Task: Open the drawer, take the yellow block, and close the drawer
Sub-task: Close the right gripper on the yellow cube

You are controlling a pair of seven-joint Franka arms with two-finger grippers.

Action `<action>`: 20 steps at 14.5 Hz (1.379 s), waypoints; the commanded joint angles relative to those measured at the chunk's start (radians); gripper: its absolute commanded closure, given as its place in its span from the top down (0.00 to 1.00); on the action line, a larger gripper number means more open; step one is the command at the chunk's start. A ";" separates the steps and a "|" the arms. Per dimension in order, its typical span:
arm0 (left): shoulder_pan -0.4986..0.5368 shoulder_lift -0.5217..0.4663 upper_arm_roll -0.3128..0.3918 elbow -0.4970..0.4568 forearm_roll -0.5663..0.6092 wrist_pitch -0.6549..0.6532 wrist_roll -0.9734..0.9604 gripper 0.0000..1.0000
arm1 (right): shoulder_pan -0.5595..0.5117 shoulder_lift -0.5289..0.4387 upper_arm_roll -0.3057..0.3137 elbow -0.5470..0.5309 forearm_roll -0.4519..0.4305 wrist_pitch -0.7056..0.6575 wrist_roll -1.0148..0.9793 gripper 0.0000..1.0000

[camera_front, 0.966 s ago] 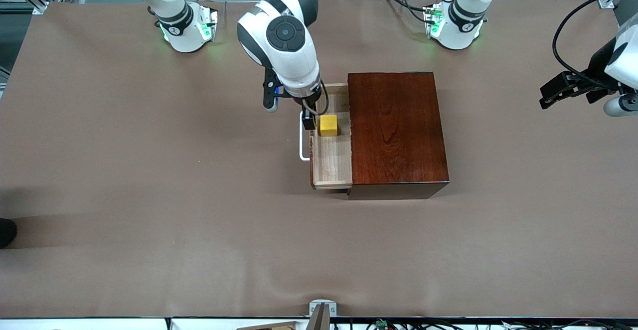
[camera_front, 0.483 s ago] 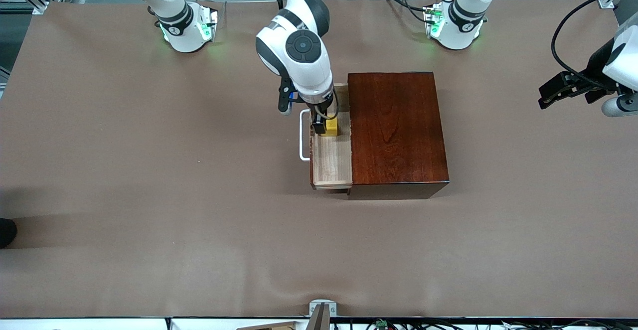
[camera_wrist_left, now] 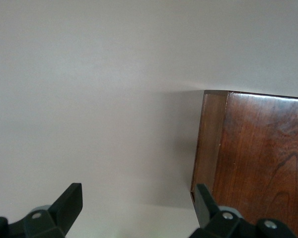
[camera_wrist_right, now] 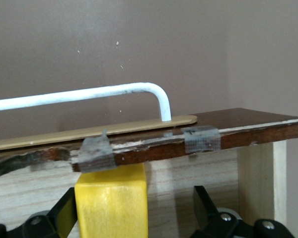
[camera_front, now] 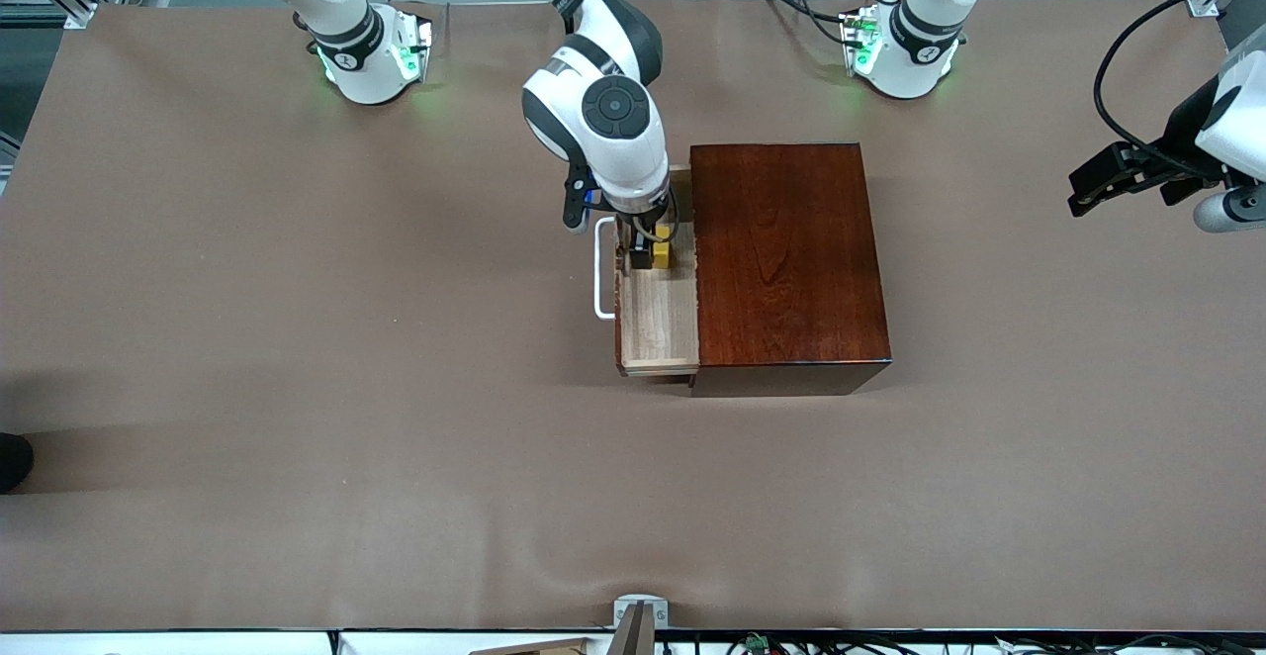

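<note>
The drawer (camera_front: 658, 314) is pulled out of the dark reddish-brown box (camera_front: 786, 254) toward the right arm's end of the table (camera_front: 297, 338), its white handle (camera_front: 599, 269) leading. The yellow block (camera_front: 662, 252) is seen inside the drawer tray, at the end farther from the front camera, resting on the pale wood floor.

The right gripper (camera_front: 648, 251) is lowered into the drawer at the block. In the right wrist view the block (camera_wrist_right: 111, 201) is seen between the two black fingers (camera_wrist_right: 204, 206), which are spread apart; one finger is close against the block's side, the other stands off it with a gap. The drawer front (camera_wrist_right: 154, 148), patched with grey tape (camera_wrist_right: 95, 152), and the handle (camera_wrist_right: 89, 94) are seen just past the block.

The left gripper (camera_front: 1113, 175) is held waiting over the left arm's end of the table, well apart from the box. Its fingers (camera_wrist_left: 69, 203) are spread wide with nothing between them; a corner of the box (camera_wrist_left: 253, 148) is in its wrist view.
</note>
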 commanded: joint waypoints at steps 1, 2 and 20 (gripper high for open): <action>0.019 -0.033 -0.011 -0.027 -0.024 0.002 0.033 1.00 | 0.031 0.025 -0.011 0.015 -0.015 0.014 0.036 1.00; 0.019 -0.033 -0.011 -0.025 -0.024 0.002 0.033 1.00 | 0.031 0.027 -0.011 0.015 -0.016 0.016 0.039 1.00; -0.012 0.016 -0.178 -0.007 -0.039 -0.009 -0.105 1.00 | -0.081 0.012 -0.006 0.235 -0.002 -0.245 -0.049 0.00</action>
